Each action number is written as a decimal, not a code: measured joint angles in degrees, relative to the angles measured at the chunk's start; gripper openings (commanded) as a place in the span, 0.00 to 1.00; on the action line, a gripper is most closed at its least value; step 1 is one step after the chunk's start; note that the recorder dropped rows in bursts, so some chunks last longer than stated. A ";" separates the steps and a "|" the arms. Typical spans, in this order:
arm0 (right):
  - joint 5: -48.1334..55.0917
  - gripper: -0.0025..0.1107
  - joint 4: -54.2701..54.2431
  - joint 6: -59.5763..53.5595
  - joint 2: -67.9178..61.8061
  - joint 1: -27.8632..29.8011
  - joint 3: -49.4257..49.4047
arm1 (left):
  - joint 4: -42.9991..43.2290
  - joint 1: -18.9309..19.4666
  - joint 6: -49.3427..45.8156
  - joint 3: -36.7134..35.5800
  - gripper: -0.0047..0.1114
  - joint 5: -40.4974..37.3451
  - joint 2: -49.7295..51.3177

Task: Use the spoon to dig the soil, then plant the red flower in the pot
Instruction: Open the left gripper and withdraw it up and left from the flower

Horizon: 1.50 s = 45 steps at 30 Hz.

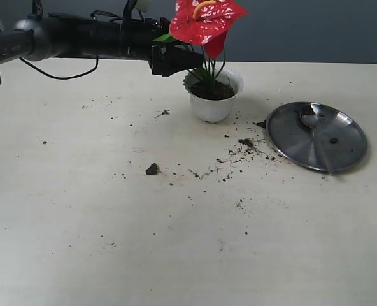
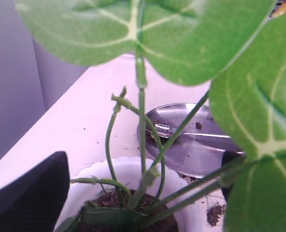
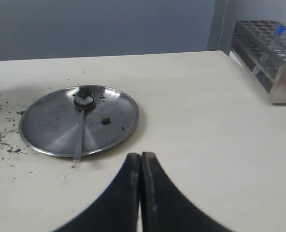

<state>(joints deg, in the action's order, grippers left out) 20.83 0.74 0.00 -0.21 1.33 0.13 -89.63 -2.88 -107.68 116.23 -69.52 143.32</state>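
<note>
One red flower [image 1: 204,22] in pot [image 1: 214,108], left gripper [image 1: 195,60] spread around stems; right gripper [image 3: 141,159] closed, empty

The left arm [image 1: 80,37] is long and black. It comes in from the far left and lies flat in the air, above the tabletop [image 1: 176,255], pointing right. At its end is the left tool [image 1: 188,60], at the far middle of the scene. In the left wrist view two black fingers show. They stand far from each other, so the jaws are wide apart and squeeze nothing. The right tool [image 3: 141,159] shows only in the right wrist view. Its two black fingers are pressed tight together with nothing between them. It hangs above the tabletop.
</note>
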 measured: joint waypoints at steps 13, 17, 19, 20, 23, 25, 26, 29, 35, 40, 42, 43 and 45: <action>0.00 0.02 0.00 0.00 0.00 0.00 0.00 | 4.49 1.44 6.35 0.00 0.76 0.00 -1.23; 0.00 0.02 0.00 0.00 0.00 0.00 0.00 | 6.41 1.70 7.30 -0.11 0.76 0.00 -3.04; 0.00 0.02 0.00 0.00 0.00 0.00 0.00 | 7.50 1.84 8.28 -0.11 0.76 0.00 -3.84; 0.00 0.02 0.00 0.00 0.00 0.00 0.00 | 8.10 1.95 8.81 -0.11 0.76 0.00 -4.14; 0.00 0.02 0.00 0.00 0.00 0.00 0.00 | 9.94 2.34 10.54 -0.11 0.76 0.00 -4.67; 0.00 0.02 0.00 0.00 0.00 0.00 0.00 | 10.89 2.88 11.92 -0.11 0.76 0.00 -4.81; 0.00 0.02 0.00 0.00 0.00 0.00 0.00 | 11.16 3.14 12.50 -0.11 0.76 0.00 -4.81; 0.00 0.02 0.00 0.00 0.00 0.00 0.00 | 12.08 3.89 14.09 -0.11 0.76 0.00 -4.81; 0.00 0.02 0.00 0.00 0.00 0.00 0.00 | 13.72 5.14 17.16 -0.11 0.76 0.00 -6.39; 0.00 0.02 0.00 0.00 0.00 0.00 0.00 | 14.88 5.62 18.62 -0.80 0.76 0.00 -9.55; 0.00 0.02 0.00 0.00 0.00 0.00 0.00 | 15.14 5.62 18.76 -2.06 0.76 0.00 -11.21; 0.00 0.02 0.00 0.00 0.00 0.00 0.00 | 15.14 5.62 18.76 -2.69 0.76 0.00 -11.93; 0.00 0.02 0.00 0.00 0.00 0.00 0.00 | 15.26 5.65 18.76 -4.27 0.76 0.00 -13.65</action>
<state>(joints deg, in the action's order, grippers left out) 20.83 0.74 0.00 -0.21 1.33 0.13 -74.36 2.77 -88.92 111.96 -69.52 129.67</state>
